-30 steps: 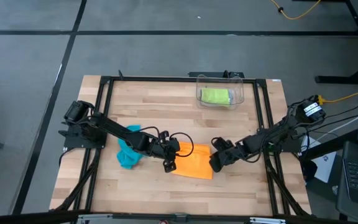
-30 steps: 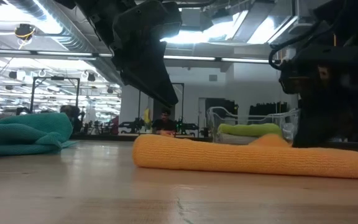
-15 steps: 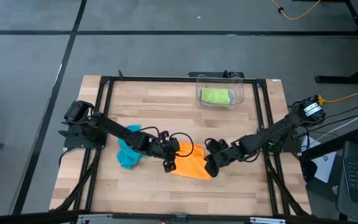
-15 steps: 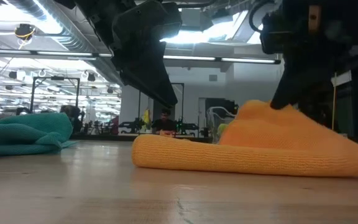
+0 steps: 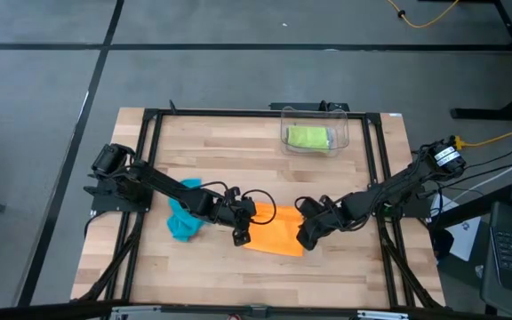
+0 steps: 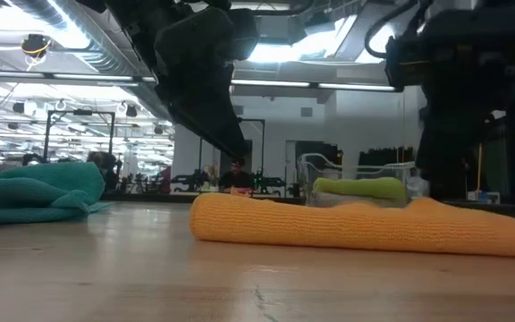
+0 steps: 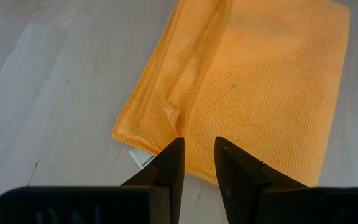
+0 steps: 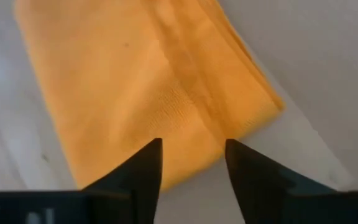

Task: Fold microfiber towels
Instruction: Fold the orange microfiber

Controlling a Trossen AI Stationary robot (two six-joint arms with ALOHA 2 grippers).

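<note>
Now the orange towel (image 5: 274, 229) lies folded flat on the counter (image 5: 238, 151) between the two claws, its long axis running from one to the other, so each arm stands at a short end. The left claw (image 5: 243, 233) hovers at one end with its fingers narrowly parted and empty, and the right claw (image 5: 307, 235) hangs over the opposite end, parted wider and holding nothing. A small white tag (image 7: 139, 159) shows at one corner, its print unreadable.
</note>
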